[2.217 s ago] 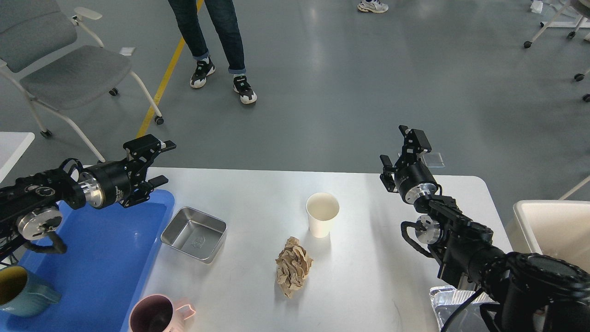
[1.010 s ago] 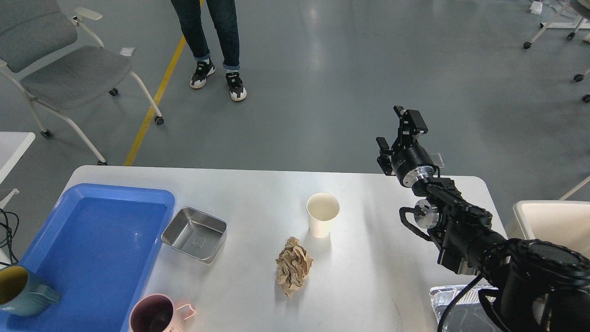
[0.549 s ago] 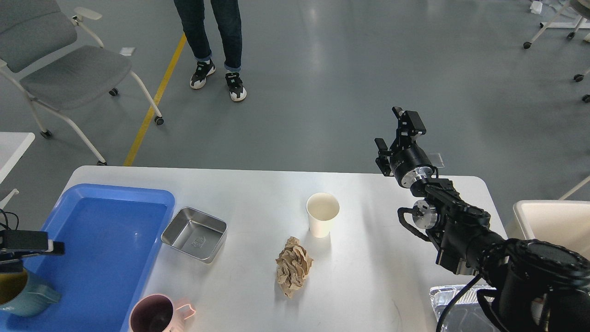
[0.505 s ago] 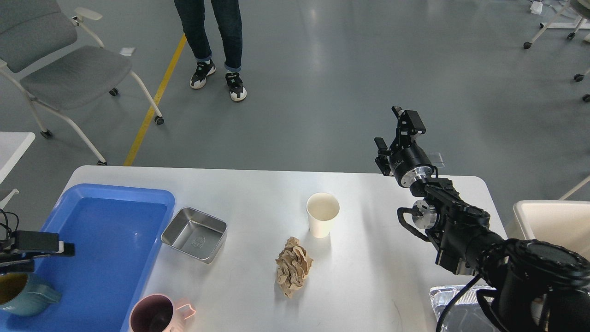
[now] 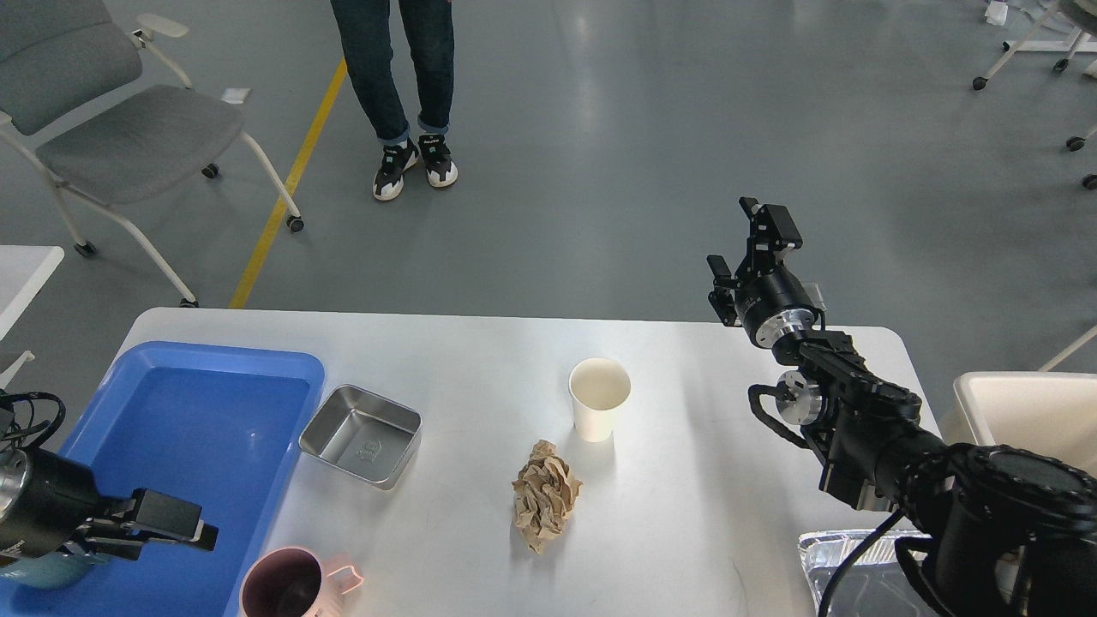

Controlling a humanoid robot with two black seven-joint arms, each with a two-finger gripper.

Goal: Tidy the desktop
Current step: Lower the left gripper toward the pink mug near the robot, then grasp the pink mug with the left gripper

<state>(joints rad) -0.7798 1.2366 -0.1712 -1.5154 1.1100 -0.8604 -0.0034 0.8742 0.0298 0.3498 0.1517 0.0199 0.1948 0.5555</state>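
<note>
The white desktop (image 5: 686,480) carries a white paper cup (image 5: 600,398), a crumpled brown paper ball (image 5: 545,495) and a square metal dish (image 5: 361,435). A pink mug (image 5: 291,584) stands at the front edge. A blue tray (image 5: 188,428) lies on the left end. My left gripper (image 5: 158,536) hovers well above the tray's near end, just left of the pink mug, open and empty. A teal mug (image 5: 34,572) is mostly hidden under that arm. My right gripper (image 5: 747,247) is open and empty, raised above the desktop's far right edge.
A cream bin (image 5: 1020,420) stands off the right end of the desktop. A foil container (image 5: 844,570) sits at the front right corner under my right arm. A person's legs (image 5: 403,103) and a grey chair (image 5: 111,120) are on the floor beyond the table.
My left arm left the far left of the table, dropped out of view, and has come back in at the lower left, moving right over the tray. My right gripper rose slightly.
</note>
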